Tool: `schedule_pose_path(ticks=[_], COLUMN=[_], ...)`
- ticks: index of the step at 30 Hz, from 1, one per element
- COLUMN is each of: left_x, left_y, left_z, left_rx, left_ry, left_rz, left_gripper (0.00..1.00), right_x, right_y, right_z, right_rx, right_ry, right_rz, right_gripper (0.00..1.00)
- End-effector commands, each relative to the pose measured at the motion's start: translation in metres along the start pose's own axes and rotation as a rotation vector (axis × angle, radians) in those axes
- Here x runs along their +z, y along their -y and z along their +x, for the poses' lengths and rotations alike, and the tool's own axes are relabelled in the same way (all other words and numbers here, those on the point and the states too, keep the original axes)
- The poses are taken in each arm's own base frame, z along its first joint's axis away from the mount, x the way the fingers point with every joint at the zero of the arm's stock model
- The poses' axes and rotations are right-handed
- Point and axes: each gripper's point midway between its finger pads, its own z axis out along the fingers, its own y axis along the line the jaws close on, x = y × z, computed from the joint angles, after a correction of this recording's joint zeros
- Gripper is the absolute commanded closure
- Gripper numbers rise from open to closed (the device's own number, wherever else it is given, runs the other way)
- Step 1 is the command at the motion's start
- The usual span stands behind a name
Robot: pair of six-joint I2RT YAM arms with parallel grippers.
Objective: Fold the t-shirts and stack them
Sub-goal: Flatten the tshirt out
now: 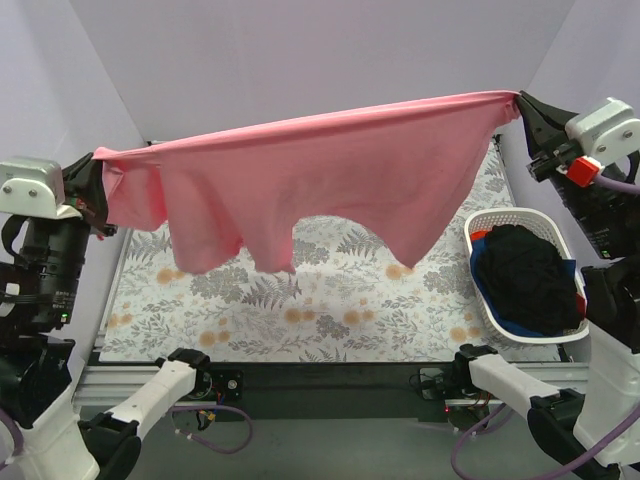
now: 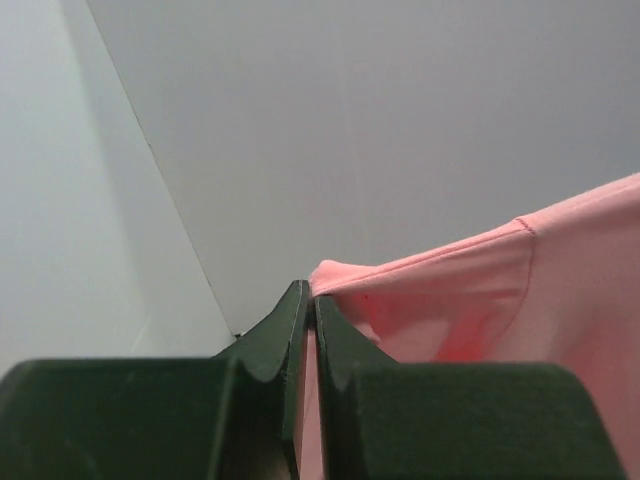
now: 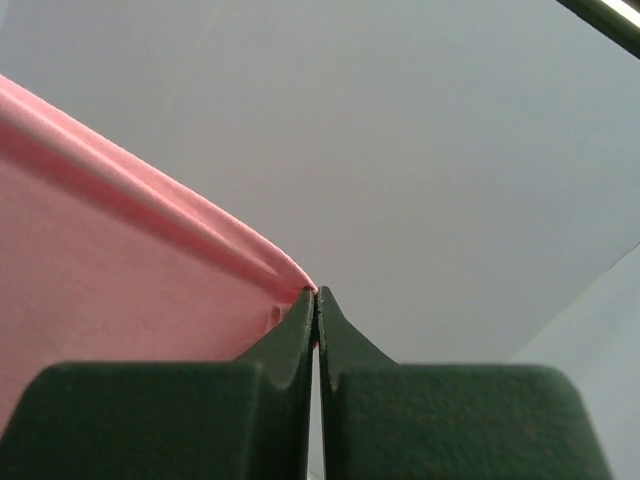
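Observation:
The salmon-pink t-shirt (image 1: 320, 170) hangs stretched in the air above the table, held at its two ends. My left gripper (image 1: 98, 158) is shut on its left corner; the pink cloth (image 2: 480, 300) runs between the jaws in the left wrist view. My right gripper (image 1: 518, 100) is shut on its right corner, and the cloth (image 3: 110, 260) pinches at the fingertips in the right wrist view. The shirt's lower edge hangs loose over the tablecloth. A black shirt (image 1: 525, 275), with blue and red cloth under it, lies in the basket.
The white laundry basket (image 1: 500, 215) stands at the table's right side, below my right arm. The grey-and-orange floral tablecloth (image 1: 300, 310) covers the table. White walls close in the left, back and right.

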Motion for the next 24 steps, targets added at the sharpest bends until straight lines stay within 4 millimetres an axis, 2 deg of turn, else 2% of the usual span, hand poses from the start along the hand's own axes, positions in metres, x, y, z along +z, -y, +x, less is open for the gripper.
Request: schedule_pose_path(ticks=[1,2,3,4,6,7,9,10,11,12,13,14,15,16,17,18,19,20,21,22,23,24], left_x=[0.025,0.032,0.039,0.051,0.07,0.084,0.101,0.109,0.12,0.128,0.131,0.141,0.151,0.158,0.168,0.182,0.191,0.217,0.224,0.235,0.271,0.271], left_y=[-0.013,-0.011,-0.01,-0.006,0.003,0.009,0.022,0.032,0.043,0.048,0.06,0.066,0.065,0.069,0.07,0.069,0.07,0.072,0.077,0.087,0.088,0.092], left_z=[0.042,0.057,0.064,0.079,0.108,0.127,0.153,0.181,0.207,0.222,0.256,0.287,0.306,0.333,0.349,0.395,0.414,0.407,0.43,0.477,0.457,0.465], left_rx=[0.108,0.128,0.141,0.158,0.183,0.208,0.229,0.247,0.267,0.277,0.287,0.306,0.3,0.29,0.281,0.267,0.247,0.223,0.21,0.187,0.146,0.102], left_ry=[-0.151,-0.189,-0.204,-0.246,-0.307,-0.353,-0.393,-0.447,-0.494,-0.508,-0.566,-0.616,-0.631,-0.668,-0.687,-0.774,-0.8,-0.758,-0.825,-0.922,-0.866,-0.93], left_rz=[-0.101,-0.102,-0.106,-0.101,-0.089,-0.071,-0.033,0.004,0.04,0.057,0.098,0.128,0.133,0.167,0.176,0.185,0.195,0.215,0.23,0.245,0.232,0.236], left_gripper=[1.0,1.0,1.0,1.0,1.0,1.0,1.0,1.0,0.99,0.99,0.99,0.99,0.99,0.99,0.99,0.99,0.99,0.95,0.84,0.77,0.71,0.46], right_x=[0.022,0.028,0.038,0.046,0.061,0.067,0.08,0.081,0.083,0.087,0.093,0.091,0.095,0.103,0.106,0.115,0.121,0.127,0.14,0.144,0.146,0.157], right_y=[0.013,0.014,0.011,0.004,-0.003,-0.019,-0.035,-0.053,-0.063,-0.074,-0.077,-0.093,-0.104,-0.107,-0.115,-0.126,-0.128,-0.131,-0.129,-0.13,-0.123,-0.124], right_z=[0.044,0.05,0.064,0.084,0.108,0.142,0.174,0.205,0.223,0.247,0.26,0.288,0.316,0.328,0.345,0.377,0.392,0.408,0.438,0.452,0.465,0.479], right_rx=[0.003,-0.002,-0.002,-0.004,-0.029,-0.024,-0.034,-0.025,-0.028,-0.026,-0.039,-0.034,-0.029,-0.041,-0.037,-0.036,-0.039,-0.039,-0.053,-0.055,-0.066,-0.06], right_ry=[-0.128,-0.139,-0.163,-0.2,-0.223,-0.279,-0.305,-0.355,-0.378,-0.414,-0.414,-0.46,-0.5,-0.49,-0.524,-0.569,-0.592,-0.621,-0.689,-0.724,-0.78,-0.81], right_rz=[0.082,0.088,0.076,0.061,0.044,0.005,-0.032,-0.072,-0.093,-0.115,-0.112,-0.141,-0.158,-0.146,-0.163,-0.171,-0.164,-0.16,-0.118,-0.104,-0.061,-0.062], right_gripper=[0.99,0.99,0.99,0.99,0.99,0.99,0.99,0.99,0.99,0.99,0.99,0.99,0.99,0.99,0.99,0.99,0.99,0.95,0.89,0.63,0.45,0.21])
